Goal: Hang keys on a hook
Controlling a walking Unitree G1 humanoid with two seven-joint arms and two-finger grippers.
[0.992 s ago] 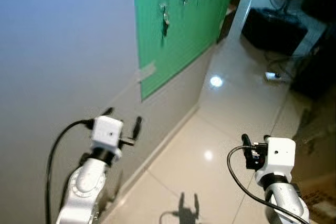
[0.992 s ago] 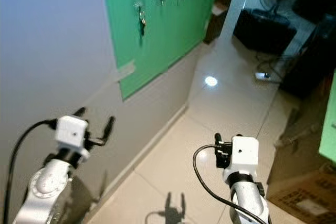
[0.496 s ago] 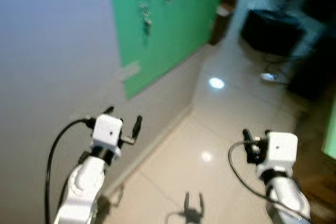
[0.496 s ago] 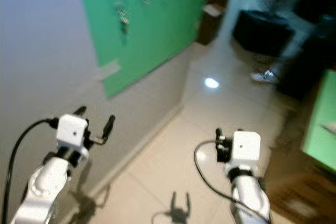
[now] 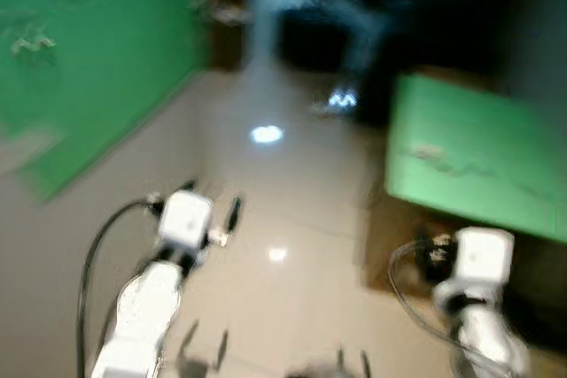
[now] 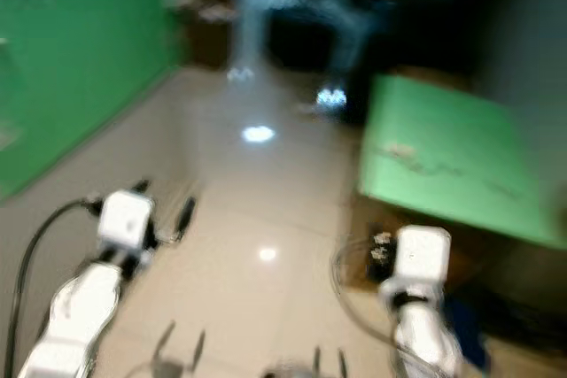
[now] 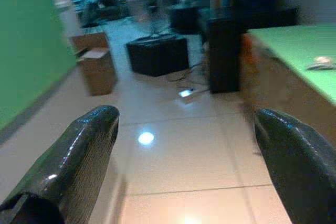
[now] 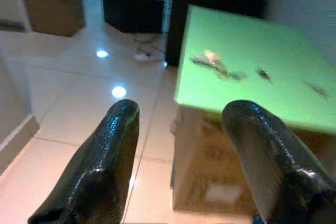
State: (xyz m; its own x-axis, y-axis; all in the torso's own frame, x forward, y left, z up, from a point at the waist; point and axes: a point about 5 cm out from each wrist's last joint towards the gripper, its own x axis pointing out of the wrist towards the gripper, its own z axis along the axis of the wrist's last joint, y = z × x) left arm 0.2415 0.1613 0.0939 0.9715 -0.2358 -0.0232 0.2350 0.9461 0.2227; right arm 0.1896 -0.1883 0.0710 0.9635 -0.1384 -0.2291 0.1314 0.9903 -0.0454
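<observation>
Right wrist view shows the right gripper spread wide and empty, facing keys on the green worktop; left gripper also wide. Fetching step: approach, then grasp.

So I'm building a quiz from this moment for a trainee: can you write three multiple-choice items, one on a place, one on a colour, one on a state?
1. Where is the green table?
A. on the robot's right
B. on its left
C. behind the boxes

2. What colour is the wall board?
A. red
B. green
C. yellow

3. How are the left gripper's fingers?
A. shut on keys
B. shut, nothing held
C. open, nothing held

Answers:
1 A, the green table stands on the right side of the head views.
2 B, the wall board is green.
3 C, the left gripper shows floor between its spread fingers.
</observation>
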